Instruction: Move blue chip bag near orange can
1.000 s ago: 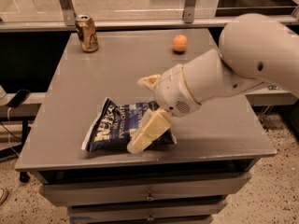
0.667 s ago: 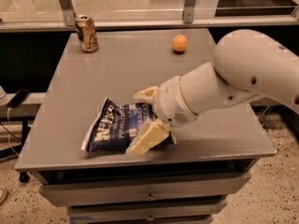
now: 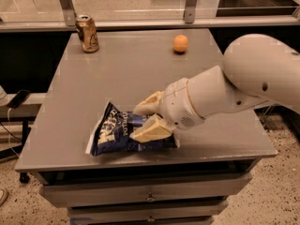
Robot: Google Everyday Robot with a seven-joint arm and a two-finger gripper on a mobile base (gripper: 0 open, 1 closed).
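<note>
At the table [image 3: 140, 71] front, the half-open gripper [image 3: 137, 122] straddles the blue chip bag [image 3: 110, 134].

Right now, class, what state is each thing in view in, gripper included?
blue chip bag: lying flat at the front of the table.
orange can: upright, back left corner.
orange fruit: resting at the back, untouched.
gripper: down at the bag's right end, over it.

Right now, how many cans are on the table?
1. The can stands at the far left corner of the table. The gripper is at the bag near the front edge; none seems hidden.
</note>
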